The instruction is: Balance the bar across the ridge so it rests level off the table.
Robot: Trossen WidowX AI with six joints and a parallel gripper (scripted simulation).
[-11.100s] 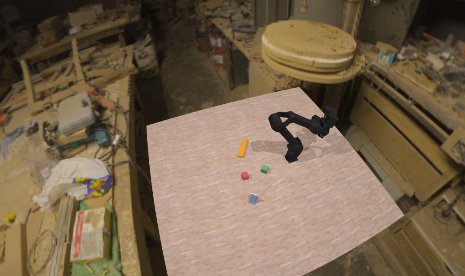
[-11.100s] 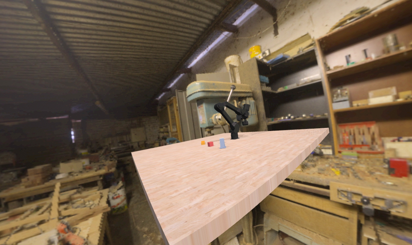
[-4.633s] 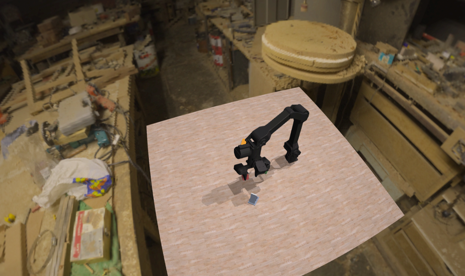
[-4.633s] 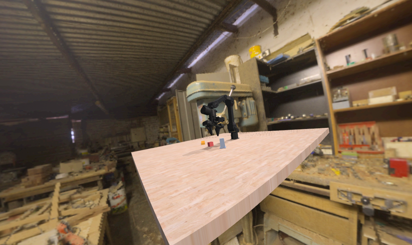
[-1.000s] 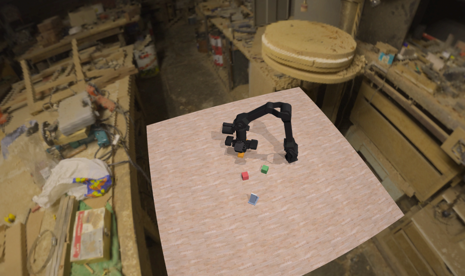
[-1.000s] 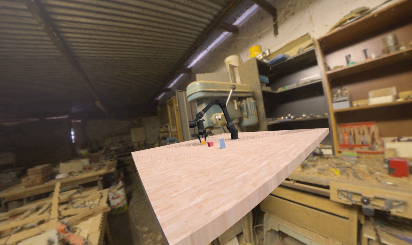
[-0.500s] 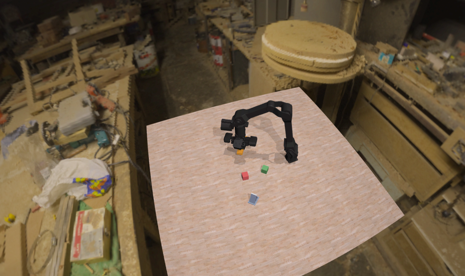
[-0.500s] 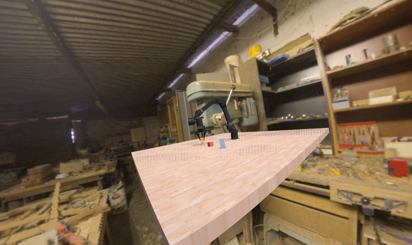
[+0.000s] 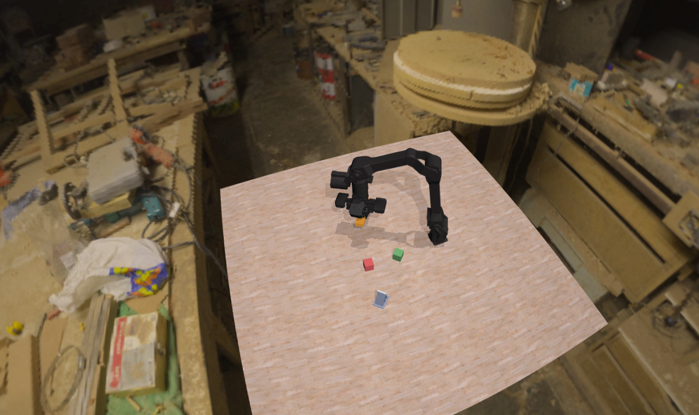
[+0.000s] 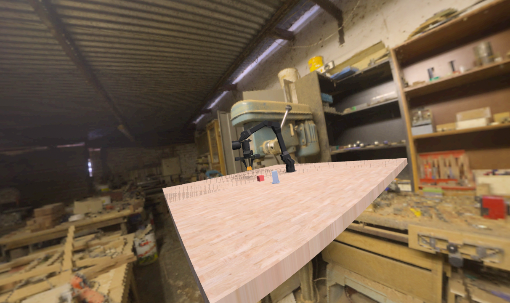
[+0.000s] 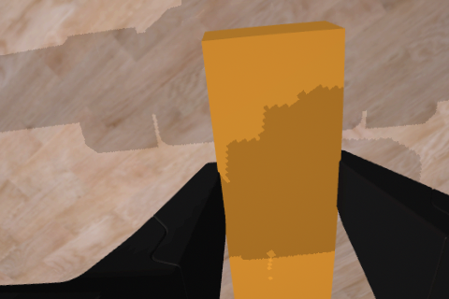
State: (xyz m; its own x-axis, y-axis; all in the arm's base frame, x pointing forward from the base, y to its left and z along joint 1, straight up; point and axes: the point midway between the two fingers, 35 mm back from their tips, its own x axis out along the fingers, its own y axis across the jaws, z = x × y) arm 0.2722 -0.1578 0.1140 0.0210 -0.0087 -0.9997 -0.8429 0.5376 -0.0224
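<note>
Two jaws [image 9: 362,217] [image 10: 249,168] grip the bar [image 9: 360,222] [image 10: 249,168] [image 11: 281,149]. Advised: lift straight up, keep it level, clear the red cube [image 9: 368,264] [image 10: 260,177] toward five o'clock in the top view.

Relative to the round wooden disc stack [image 9: 464,72], items are noted as follows in the top view. A red cube [image 9: 368,264] [image 10: 260,178] sits in front of the disc stack, on the near side. A green cube [image 9: 398,254] lies in front of it too, near the red cube and apart from it. A red-and-white striped drum [image 9: 324,75] stands left of the disc stack. Well apart, farther left, a white bag [image 9: 112,266] with a blue and yellow print lies crumpled, behind a red-and-white box [image 9: 136,353].
</note>
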